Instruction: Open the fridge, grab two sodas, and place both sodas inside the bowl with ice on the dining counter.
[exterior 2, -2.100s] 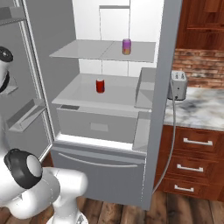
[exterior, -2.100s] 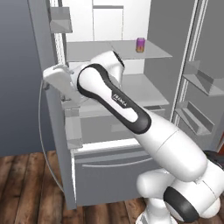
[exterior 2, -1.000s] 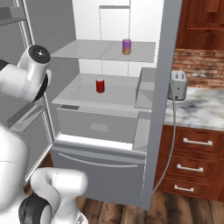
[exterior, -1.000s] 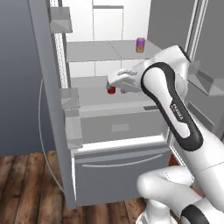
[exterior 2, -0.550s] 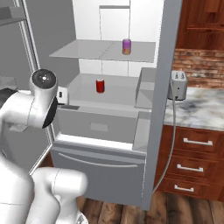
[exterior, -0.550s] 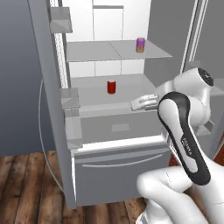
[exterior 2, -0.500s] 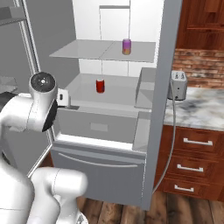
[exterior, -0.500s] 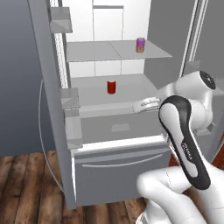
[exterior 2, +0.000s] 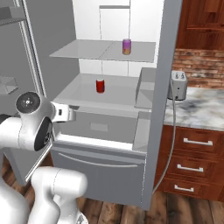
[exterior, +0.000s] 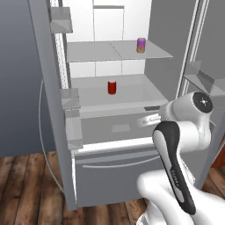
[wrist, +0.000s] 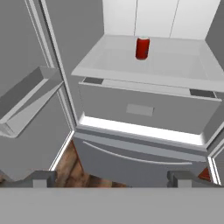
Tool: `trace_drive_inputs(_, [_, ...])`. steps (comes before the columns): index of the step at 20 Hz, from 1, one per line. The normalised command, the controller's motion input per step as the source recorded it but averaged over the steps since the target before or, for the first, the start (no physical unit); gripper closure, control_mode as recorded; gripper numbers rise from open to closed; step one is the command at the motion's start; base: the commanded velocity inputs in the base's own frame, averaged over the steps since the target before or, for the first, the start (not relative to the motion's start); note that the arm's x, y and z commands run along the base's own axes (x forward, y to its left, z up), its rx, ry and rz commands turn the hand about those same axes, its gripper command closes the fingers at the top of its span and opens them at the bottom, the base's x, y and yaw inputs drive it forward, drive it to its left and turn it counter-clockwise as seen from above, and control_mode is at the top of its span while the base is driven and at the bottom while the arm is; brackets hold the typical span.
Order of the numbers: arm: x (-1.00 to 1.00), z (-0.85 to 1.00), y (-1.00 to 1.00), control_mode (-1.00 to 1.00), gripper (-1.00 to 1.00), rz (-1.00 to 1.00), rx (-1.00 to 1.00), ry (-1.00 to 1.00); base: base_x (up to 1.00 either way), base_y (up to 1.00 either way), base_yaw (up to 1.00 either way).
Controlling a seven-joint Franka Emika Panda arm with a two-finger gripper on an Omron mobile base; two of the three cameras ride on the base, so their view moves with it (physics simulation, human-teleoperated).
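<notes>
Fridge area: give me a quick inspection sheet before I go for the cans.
Surface: fridge stands open, white interior, grey shelves.
Job's things: red soda upright on the middle shelf; purple soda upright on the upper shelf.
Clutter: nothing seen.
Grippers: gripper open, empty, in front of the fridge, apart from both cans.
Cables: none seen.
Surroundings: toaster on marble counter, brick wall, wood floor.

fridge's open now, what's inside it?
In the fridge, a purple soda stands on the upper shelf and a red soda on the shelf below. The closed inner drawer and bottom drawer hide whatever they hold.
</notes>
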Motion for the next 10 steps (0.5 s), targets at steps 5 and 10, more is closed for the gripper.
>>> trace_drive_inputs(5, [-0.15, -0.16, -0.37, -1.00, -1.00, -0.11, -0.08, 0.00, 0.00, 0.00, 0.00])
trace_drive_inputs(10, [0.00, 0.00, 0.00, -1.00, -1.00, -0.01, 0.00, 0.00, 0.00, 0.00, 0.00])
